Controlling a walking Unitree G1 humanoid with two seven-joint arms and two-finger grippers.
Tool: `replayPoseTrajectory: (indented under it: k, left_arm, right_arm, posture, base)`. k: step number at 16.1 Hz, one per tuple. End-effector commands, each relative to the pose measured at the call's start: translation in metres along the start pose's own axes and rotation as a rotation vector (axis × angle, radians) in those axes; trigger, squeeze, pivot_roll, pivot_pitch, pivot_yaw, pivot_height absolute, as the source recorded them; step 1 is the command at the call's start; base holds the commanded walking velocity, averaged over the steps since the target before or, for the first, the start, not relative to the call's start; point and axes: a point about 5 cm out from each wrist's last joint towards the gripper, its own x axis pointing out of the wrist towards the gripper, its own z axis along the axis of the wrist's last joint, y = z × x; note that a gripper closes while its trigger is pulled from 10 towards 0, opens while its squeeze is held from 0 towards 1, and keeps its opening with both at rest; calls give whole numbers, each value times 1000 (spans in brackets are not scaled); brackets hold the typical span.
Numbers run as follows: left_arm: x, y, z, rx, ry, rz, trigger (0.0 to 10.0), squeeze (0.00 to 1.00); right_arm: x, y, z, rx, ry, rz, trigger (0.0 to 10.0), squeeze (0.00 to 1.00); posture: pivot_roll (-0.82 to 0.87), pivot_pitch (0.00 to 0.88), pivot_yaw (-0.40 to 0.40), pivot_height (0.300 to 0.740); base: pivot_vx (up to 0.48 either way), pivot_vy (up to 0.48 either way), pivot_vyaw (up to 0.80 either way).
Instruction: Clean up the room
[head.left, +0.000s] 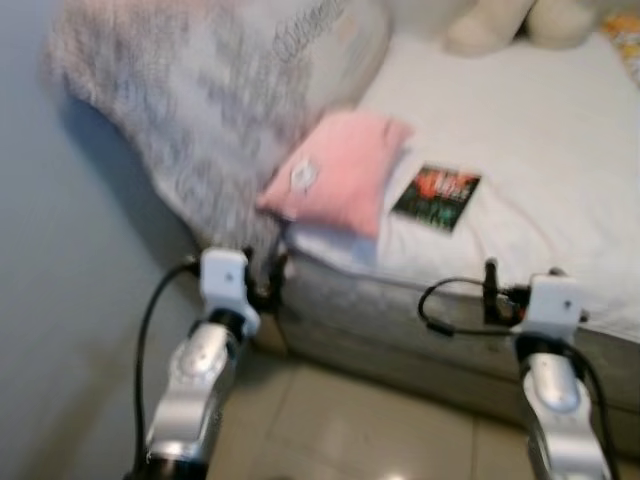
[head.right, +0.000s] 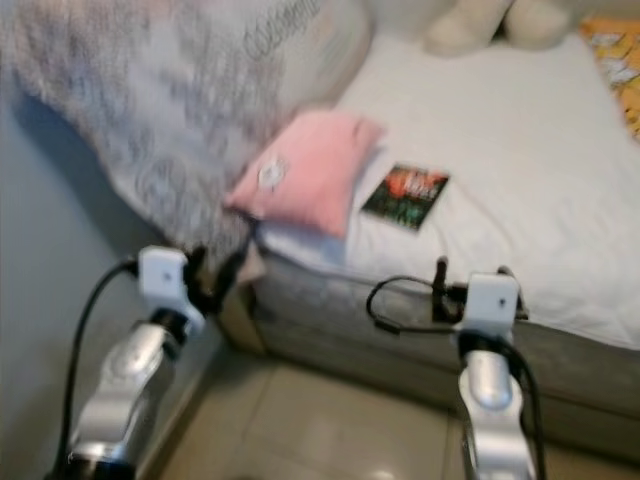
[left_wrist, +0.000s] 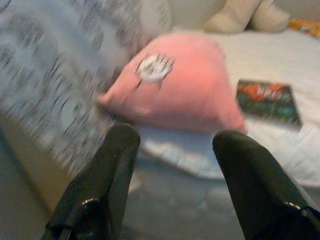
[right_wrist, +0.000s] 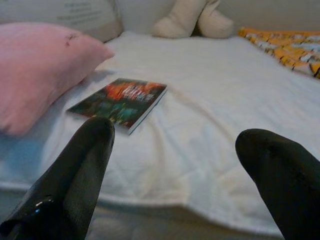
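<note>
A pink pillow (head.left: 338, 172) lies at the near corner of the bed, just back from the edge. Beside it on the white sheet (head.left: 530, 150) rests a dark book (head.left: 437, 197) with a red and green cover. My left gripper (left_wrist: 172, 145) is open and held below the pillow at the bed's corner. My right gripper (right_wrist: 175, 145) is open in front of the bed's side, with the book (right_wrist: 119, 101) a little ahead of it. Neither holds anything.
A grey patterned blanket (head.left: 190, 100) hangs over the bed's left end. A cream plush toy (head.left: 500, 22) sits at the back, and an orange printed cloth (right_wrist: 285, 46) lies at the far right. A blue-grey wall (head.left: 60, 300) stands on my left, and tiled floor (head.left: 360, 420) lies below.
</note>
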Motion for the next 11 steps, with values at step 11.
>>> replayPoseTrajectory:
  k: [11]
  left_arm:
    - [15,-5,11,11,-41,-20,10000,0]
  right_arm:
    - [19,24,6,-19,-1,137,10000,39]
  posture:
    - [-217,0,130,732]
  base:
    - [0,0,-485]
